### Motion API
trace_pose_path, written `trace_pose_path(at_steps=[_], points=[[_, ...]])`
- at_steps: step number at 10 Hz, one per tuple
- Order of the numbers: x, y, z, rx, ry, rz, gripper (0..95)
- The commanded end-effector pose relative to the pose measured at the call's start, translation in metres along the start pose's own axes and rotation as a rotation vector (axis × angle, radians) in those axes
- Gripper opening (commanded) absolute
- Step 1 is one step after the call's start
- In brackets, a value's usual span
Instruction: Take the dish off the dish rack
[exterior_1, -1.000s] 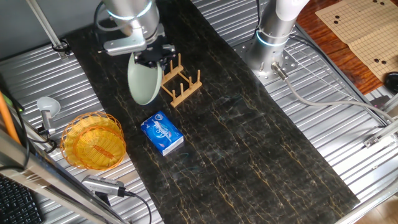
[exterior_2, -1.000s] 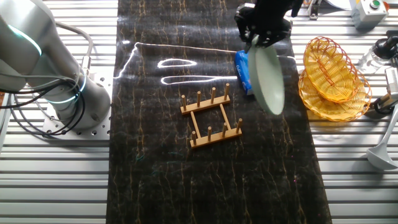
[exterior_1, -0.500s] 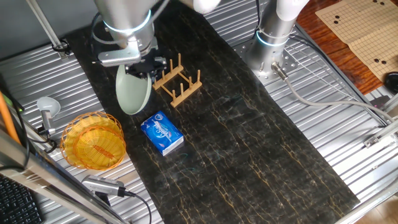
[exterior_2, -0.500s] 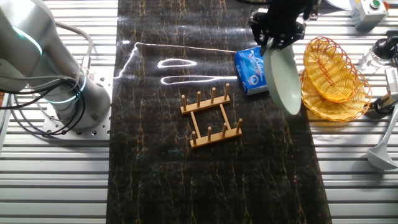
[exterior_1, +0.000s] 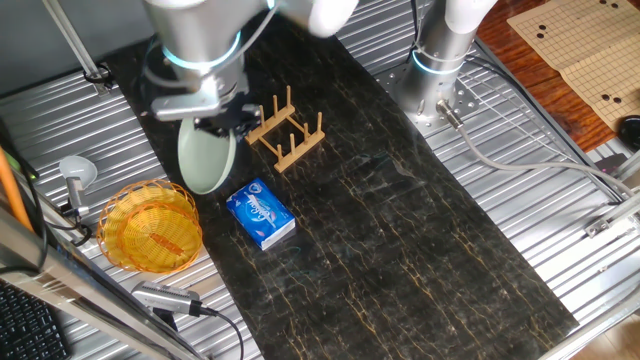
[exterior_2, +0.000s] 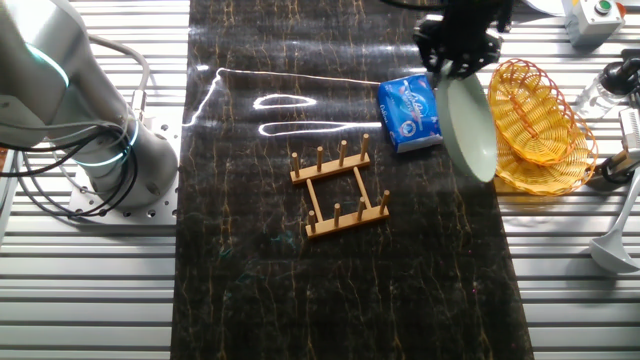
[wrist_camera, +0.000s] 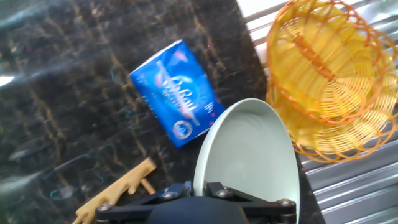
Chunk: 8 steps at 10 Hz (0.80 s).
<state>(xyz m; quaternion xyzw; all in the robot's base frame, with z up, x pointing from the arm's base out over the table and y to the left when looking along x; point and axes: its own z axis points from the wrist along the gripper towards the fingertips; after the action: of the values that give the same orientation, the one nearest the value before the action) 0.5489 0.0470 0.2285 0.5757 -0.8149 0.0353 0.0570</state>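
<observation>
The pale mint-green dish (exterior_1: 205, 160) hangs on edge from my gripper (exterior_1: 222, 122), which is shut on its upper rim. It is in the air, left of the empty wooden dish rack (exterior_1: 285, 130) and clear of it. In the other fixed view the dish (exterior_2: 470, 130) hangs between the blue packet and the basket, with the gripper (exterior_2: 452, 70) above it and the rack (exterior_2: 340, 187) to its lower left. In the hand view the dish (wrist_camera: 249, 162) fills the lower middle, its rim between my jaws, and a corner of the rack (wrist_camera: 118, 193) shows at lower left.
A blue tissue packet (exterior_1: 260, 213) lies on the dark mat below the rack. A yellow-orange woven basket (exterior_1: 150, 225) sits at the mat's left edge, close beside the hanging dish; it also shows in the hand view (wrist_camera: 329, 74). A second arm's base (exterior_1: 435, 70) stands behind.
My gripper has carried the dish sideways away from the rack, past the blue packet toward the basket, and a little lower. The rack, packet and basket have not moved.
</observation>
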Motion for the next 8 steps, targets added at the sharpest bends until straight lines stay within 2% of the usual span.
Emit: trace_pose_path(at_steps=[1,2,3,5,8], points=[[-0.004,-0.005,0.008,0.026,-0.005,0.005,0.0],[-0.007,-0.008,0.014,0.048,-0.016,0.014,0.0],[-0.008,-0.009,0.019,0.05,-0.027,0.016,0.0],[-0.009,-0.009,0.021,0.045,-0.021,0.004,0.0],[-0.012,-0.008,0.026,0.035,-0.044,0.047,0.0]])
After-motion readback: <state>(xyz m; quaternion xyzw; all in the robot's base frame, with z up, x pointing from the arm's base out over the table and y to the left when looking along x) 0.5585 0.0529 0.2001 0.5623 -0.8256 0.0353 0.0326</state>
